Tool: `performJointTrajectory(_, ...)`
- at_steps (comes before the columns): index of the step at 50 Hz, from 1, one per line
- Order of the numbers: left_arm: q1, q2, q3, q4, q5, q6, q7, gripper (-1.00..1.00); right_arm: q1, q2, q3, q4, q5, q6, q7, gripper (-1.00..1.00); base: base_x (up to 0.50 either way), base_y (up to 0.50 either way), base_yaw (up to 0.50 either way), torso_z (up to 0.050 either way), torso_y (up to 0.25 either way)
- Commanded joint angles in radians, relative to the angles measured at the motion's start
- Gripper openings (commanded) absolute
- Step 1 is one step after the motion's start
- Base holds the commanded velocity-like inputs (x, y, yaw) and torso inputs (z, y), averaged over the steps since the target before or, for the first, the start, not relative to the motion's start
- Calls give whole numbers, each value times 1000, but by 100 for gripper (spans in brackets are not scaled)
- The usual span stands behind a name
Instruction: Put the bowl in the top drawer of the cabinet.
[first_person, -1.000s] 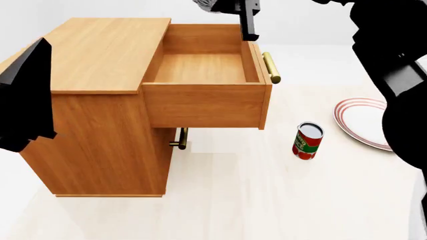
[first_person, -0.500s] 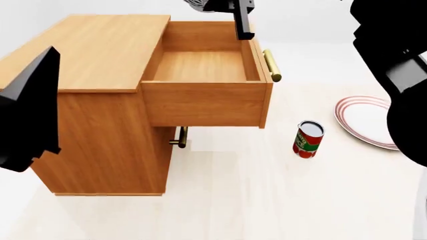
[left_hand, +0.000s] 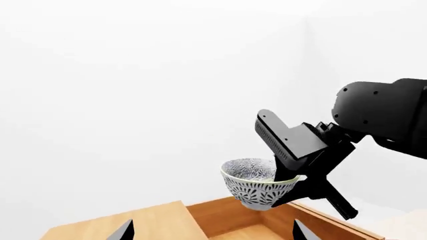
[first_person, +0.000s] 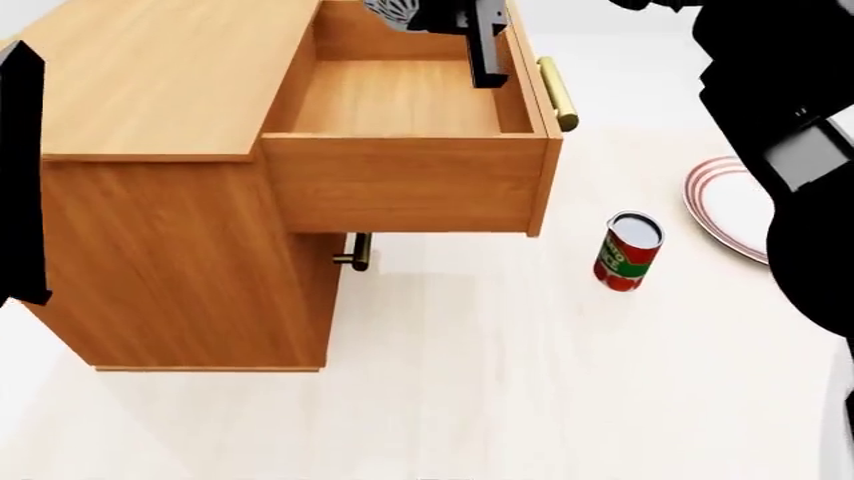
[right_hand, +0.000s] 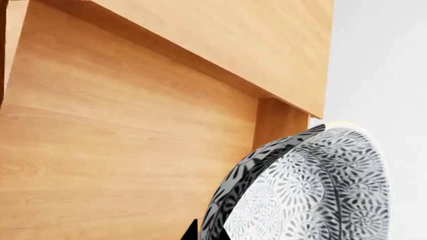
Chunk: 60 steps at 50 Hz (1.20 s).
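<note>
The speckled grey-blue bowl (left_hand: 257, 185) hangs upright above the open top drawer (first_person: 400, 100) of the cabinet (first_person: 147, 90). My right gripper (left_hand: 293, 177) is shut on the bowl's rim. In the head view only the bowl's (first_person: 394, 10) lower edge shows at the top of the frame, over the drawer's back, with a black finger (first_person: 483, 50) reaching down beside it. In the right wrist view the bowl (right_hand: 313, 190) fills the corner against the cabinet wood. My left gripper (left_hand: 213, 235) is open and holds nothing, and it faces the drawer from the cabinet-top side.
A red tomato can (first_person: 627, 250) stands on the table to the right of the drawer front. A red-rimmed white plate (first_person: 727, 205) lies further right. The lower drawer's small brass handle (first_person: 354, 250) shows under the open drawer, whose own brass bar handle (first_person: 558, 93) sticks out.
The head view has shifted, so the cabinet and drawer now sit higher and larger in the frame. The right gripper with the bowl stays over the back of the drawer.
</note>
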<state>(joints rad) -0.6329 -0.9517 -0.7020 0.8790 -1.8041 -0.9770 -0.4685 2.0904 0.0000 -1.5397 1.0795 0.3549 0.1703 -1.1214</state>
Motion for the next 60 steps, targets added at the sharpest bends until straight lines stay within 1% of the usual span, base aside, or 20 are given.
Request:
performJointTrajectory(1,-55,-113,-38,-3,-75,32,-25,100,-6,0,5,3,-12,-5,8,-100,0,0,0,0,-119)
performJointTrajectory(15,-83,-183,-79,-8,-116,40,-28,100,-13,0,4,-14,-13,1,4,-100,0,0,0,0,-119)
performJointTrajectory(32,-71,-154,-102,-4,-114,28,-17,100,-1,0,3,-24,-6,13,-4,-100,0,0,0,0,-119)
performJointTrajectory(39,-63,-147,-112,-6,-120,24,-18,100,1,0,2,-26,-7,25,-14,-100,0,0,0,0,-12)
performJointTrajectory(40,-63,-146,-112,-6,-119,24,-17,100,1,0,3,-26,-7,24,-15,100,0,0,0,0,0)
performJointTrajectory(49,-67,-136,-95,-5,-100,25,-10,100,5,0,4,-22,-5,25,-14,100,0,0,0,0,0)
performJointTrajectory(60,-61,-143,-108,-2,-120,24,-17,100,10,0,4,-19,0,25,-12,100,0,0,0,0,0)
